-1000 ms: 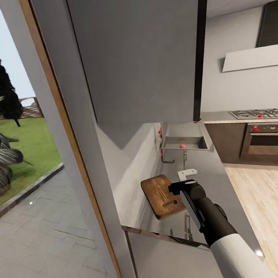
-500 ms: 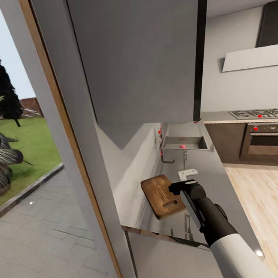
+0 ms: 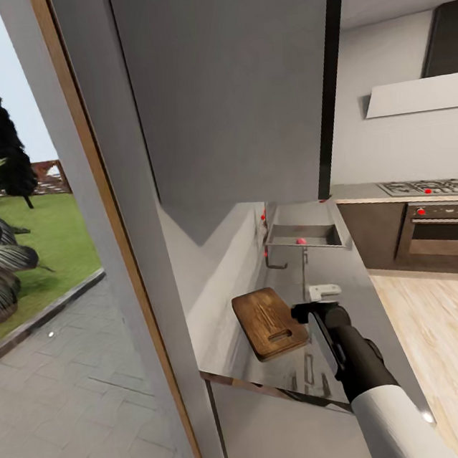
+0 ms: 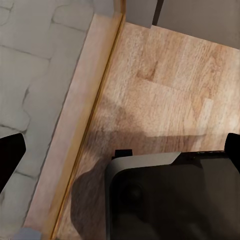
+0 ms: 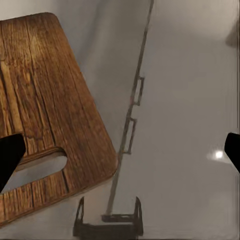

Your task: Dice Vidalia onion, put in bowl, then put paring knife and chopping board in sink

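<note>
The chopping board [image 3: 269,323] lies on the grey countertop [image 3: 344,279], bare, with its slot handle towards me. My right gripper [image 3: 309,311] hangs just right of the board, and its fingers stand wide apart with nothing between them. In the right wrist view the board [image 5: 45,115] is beside the gripper [image 5: 120,155], whose reflection shows in the glossy counter. Farther along the counter is the sink [image 3: 303,234], with a small red spot [image 3: 301,240] in the basin that I cannot identify. My left gripper [image 4: 120,150] is open over the wood floor [image 4: 165,85].
A small white shape [image 3: 325,291] sits just beyond the right gripper. A wall and wooden door frame [image 3: 105,223] stand close on the left, with a tall cabinet [image 3: 232,84] overhead. Hob and oven [image 3: 441,219] are at the far right. My base [image 4: 170,200] is below the left gripper.
My right gripper has shifted to the right, off the board's edge, so the whole board now shows. The small white shape moved the same way. The camera has not moved.
</note>
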Available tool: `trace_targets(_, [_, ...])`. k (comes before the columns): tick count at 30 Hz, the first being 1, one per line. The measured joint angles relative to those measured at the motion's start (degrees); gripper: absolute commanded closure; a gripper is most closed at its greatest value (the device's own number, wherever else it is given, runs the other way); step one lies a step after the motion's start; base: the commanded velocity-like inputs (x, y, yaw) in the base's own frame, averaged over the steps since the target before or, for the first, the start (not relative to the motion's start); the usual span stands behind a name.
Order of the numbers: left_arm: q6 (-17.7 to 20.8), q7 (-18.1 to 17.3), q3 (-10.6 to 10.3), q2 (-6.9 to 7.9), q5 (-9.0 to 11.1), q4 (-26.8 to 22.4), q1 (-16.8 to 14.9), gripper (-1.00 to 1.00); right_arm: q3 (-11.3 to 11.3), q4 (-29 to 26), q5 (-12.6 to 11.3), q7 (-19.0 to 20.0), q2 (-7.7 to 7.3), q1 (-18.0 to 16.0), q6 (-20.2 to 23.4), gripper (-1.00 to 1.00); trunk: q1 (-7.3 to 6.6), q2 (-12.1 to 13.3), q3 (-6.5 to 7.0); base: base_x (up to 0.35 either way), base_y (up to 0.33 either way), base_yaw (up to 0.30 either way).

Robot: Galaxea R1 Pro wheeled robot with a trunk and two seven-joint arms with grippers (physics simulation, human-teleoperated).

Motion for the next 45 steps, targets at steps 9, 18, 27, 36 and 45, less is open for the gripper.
trace_targets(9, [0.0,0.0,0.0,-0.02,0.0,0.0,0.0,-1.0,-1.0,0.0,-0.1,-1.6,0.0,0.0,0.0,-1.0,0.0,0.0,0.0,0.0,0.0,0.0])
trace_targets(18, [0.0,0.0,0.0,-0.07,0.0,0.0,0.0,-1.0,-1.1,-0.7,-0.1,-2.8,0.0,0.0,0.1,-1.0,0.0,0.0,0.0,0.0,0.0,0.0])
trace_targets(27, [0.0,0.0,-0.1,-0.64,0.0,0.1,0.0,-1.0,-0.3,-6.2,-0.3,-8.0,0.01,-0.1,3.6,-1.0,0.0,0.0,0.0,0.0,0.0,0.0])
trace_targets(36, [0.0,0.0,-0.2,-0.68,0.0,1.1,0.0,-1.0,0.5,-10.0,-4.3,-11.1,0.01,-0.4,10.4,-1.0,0.0,0.0,0.0,0.0,0.0,0.0])
trace_targets(45, [-0.1,0.0,-0.3,-0.68,-0.1,1.1,0.0,-1.0,6.5,-10.2,-14.7,-20.9,0.06,-0.4,10.4,-1.0,0.0,0.0,0.0,0.0,0.0,0.0])
